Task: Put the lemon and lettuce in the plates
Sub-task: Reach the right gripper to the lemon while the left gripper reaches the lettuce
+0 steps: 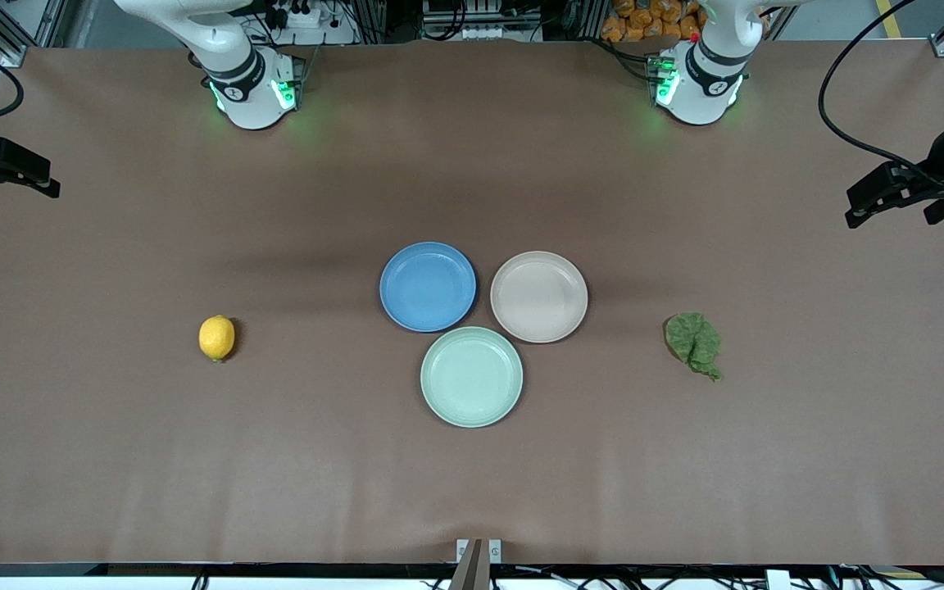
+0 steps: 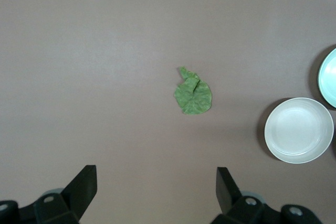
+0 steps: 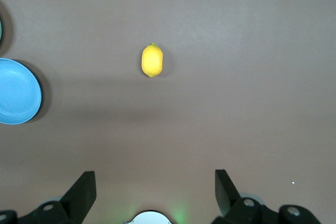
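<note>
The yellow lemon lies on the brown table toward the right arm's end; it also shows in the right wrist view. The green lettuce lies toward the left arm's end and shows in the left wrist view. The blue plate and the beige-pink plate sit side by side at the table's middle, both empty. My left gripper is open and empty, high over the table by the lettuce. My right gripper is open and empty, high over the table by the lemon.
A pale mint-green plate sits just nearer to the front camera than the other two, touching or almost touching them, and is empty. The arm bases stand along the table's edge farthest from the front camera.
</note>
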{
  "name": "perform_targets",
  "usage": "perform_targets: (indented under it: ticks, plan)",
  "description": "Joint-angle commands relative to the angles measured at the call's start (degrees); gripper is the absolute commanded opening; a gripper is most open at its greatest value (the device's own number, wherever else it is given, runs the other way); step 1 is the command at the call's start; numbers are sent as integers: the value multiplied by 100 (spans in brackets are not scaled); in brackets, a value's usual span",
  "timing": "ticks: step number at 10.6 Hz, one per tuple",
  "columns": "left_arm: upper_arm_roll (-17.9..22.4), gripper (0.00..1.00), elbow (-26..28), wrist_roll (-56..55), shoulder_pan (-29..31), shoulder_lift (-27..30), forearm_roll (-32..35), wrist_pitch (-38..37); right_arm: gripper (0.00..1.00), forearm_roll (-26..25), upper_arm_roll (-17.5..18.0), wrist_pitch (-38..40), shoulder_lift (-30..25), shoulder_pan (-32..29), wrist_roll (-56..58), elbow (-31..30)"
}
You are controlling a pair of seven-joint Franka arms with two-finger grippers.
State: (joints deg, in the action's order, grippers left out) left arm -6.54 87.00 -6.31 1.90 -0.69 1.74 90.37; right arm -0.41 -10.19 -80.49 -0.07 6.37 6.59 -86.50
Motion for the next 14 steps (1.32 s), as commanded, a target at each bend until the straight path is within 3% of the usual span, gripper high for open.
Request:
perform_targets:
  ticks: [1, 6, 9, 14]
  plan:
    - [-23, 100, -78, 95, 21, -19, 134, -90, 100, -65, 87, 51, 60, -110, -71, 125]
    - [-32, 100, 96, 200, 39, -413, 90, -29, 100, -56, 87, 51, 60, -110, -71, 107]
    - [-32, 100, 745, 200, 13, -756, 90, 970, 100, -30, 87, 25, 112, -110, -62, 55]
    - [-84, 100, 1273, 147, -58, -1793, 90, 2051, 100, 23, 114, -606, 1016, 83, -44, -305]
